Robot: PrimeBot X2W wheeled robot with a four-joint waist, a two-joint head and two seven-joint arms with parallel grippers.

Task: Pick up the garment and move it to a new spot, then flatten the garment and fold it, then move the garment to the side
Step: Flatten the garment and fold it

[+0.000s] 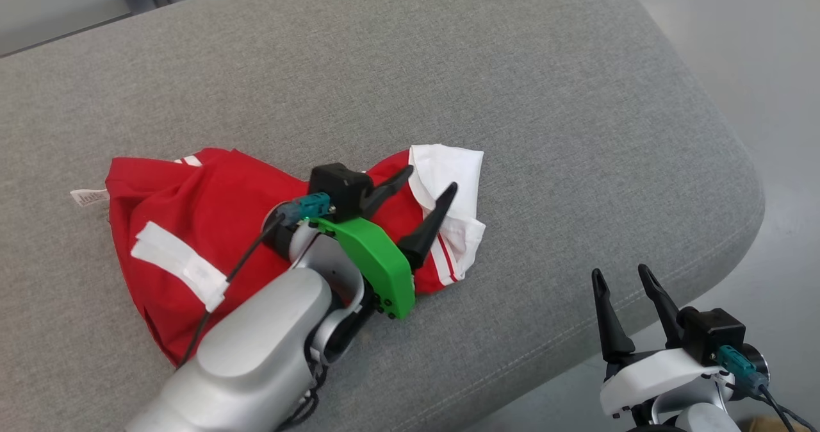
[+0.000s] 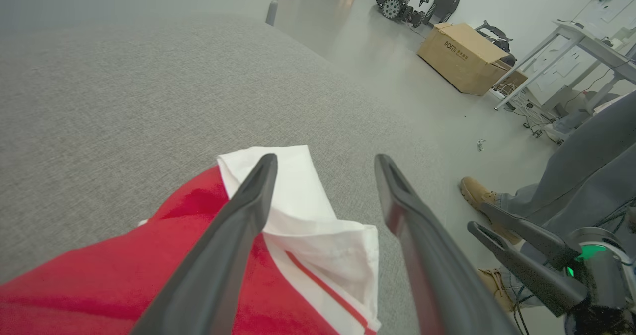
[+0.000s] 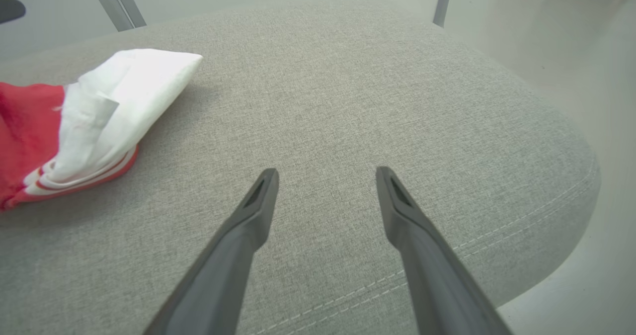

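The garment (image 1: 211,220) is red with white trim and lies crumpled on the grey cushion (image 1: 448,66), left of centre in the head view. Its white-and-red striped end (image 2: 318,240) shows in the left wrist view and at the left edge of the right wrist view (image 3: 99,116). My left gripper (image 1: 430,183) hovers over the garment's right end, open, nothing between its fingers. The same open left gripper (image 2: 325,161) points past the white end in the left wrist view. My right gripper (image 1: 620,275) stands open off the cushion's front right corner, and this right gripper (image 3: 327,173) faces bare fabric in its own view.
The cushion's rounded edge (image 1: 737,227) drops to a pale floor on the right. In the left wrist view a cardboard box (image 2: 462,56), a white table (image 2: 586,41) and a person's boot (image 2: 477,193) and trouser leg stand beside the cushion.
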